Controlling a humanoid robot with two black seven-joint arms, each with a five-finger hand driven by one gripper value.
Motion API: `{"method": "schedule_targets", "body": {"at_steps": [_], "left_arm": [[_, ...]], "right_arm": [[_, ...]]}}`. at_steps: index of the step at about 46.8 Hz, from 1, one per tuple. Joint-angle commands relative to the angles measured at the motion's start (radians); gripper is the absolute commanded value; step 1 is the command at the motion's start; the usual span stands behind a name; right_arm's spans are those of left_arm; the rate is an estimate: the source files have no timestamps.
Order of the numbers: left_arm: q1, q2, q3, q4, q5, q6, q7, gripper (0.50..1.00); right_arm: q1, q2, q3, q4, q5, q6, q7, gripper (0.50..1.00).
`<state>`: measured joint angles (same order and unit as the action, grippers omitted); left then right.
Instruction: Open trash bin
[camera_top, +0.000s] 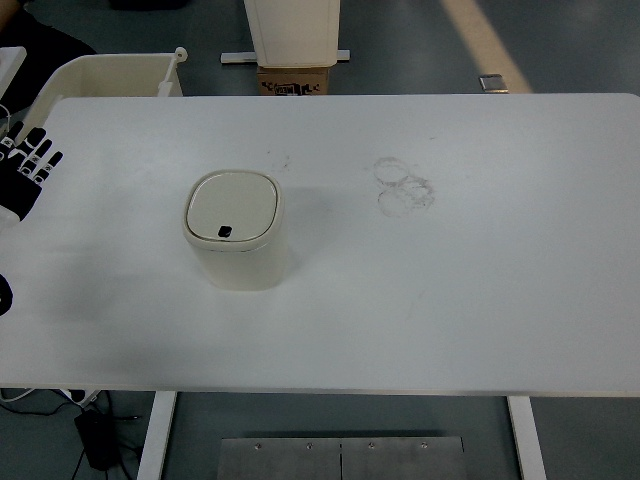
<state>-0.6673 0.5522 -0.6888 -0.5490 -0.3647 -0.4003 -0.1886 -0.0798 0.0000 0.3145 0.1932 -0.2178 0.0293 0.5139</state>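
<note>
A small cream trash bin (237, 230) stands on the white table (450, 280), left of its middle. Its square lid is shut, with a small dark button near the lid's front edge. My left hand (25, 170) is at the far left edge, over the table's left side, fingers spread and holding nothing. It is well to the left of the bin and apart from it. The right arm does not show.
A cream plastic tub (110, 75) stands behind the table's far left corner. A white stand with a cardboard box (295, 80) is behind the far edge. Faint ring marks (403, 185) are on the table right of the bin.
</note>
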Motion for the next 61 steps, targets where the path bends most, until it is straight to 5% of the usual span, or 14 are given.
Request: {"method": "schedule_targets", "body": {"at_steps": [1, 40, 54, 61], "left_arm": [[0.000, 0.000, 0.000, 0.001, 0.000, 0.002, 0.000, 1.000], [-0.012, 0.002, -0.003, 0.000, -0.002, 0.005, 0.001, 1.000], [-0.095, 0.043, 0.002, -0.032, 0.001, 0.104, 0.021, 1.000], [-0.103, 0.107, 0.003, -0.195, 0.001, 0.193, 0.029, 1.000]], "right_arm": [[0.000, 0.000, 0.000, 0.000, 0.000, 0.000, 0.000, 0.991], [0.000, 0.000, 0.000, 0.000, 0.000, 0.000, 0.000, 0.991], [0.002, 0.000, 0.000, 0.000, 0.000, 0.000, 0.000, 0.991], [0.005, 0.000, 0.000, 0.000, 0.000, 0.000, 0.000, 0.991]]}}
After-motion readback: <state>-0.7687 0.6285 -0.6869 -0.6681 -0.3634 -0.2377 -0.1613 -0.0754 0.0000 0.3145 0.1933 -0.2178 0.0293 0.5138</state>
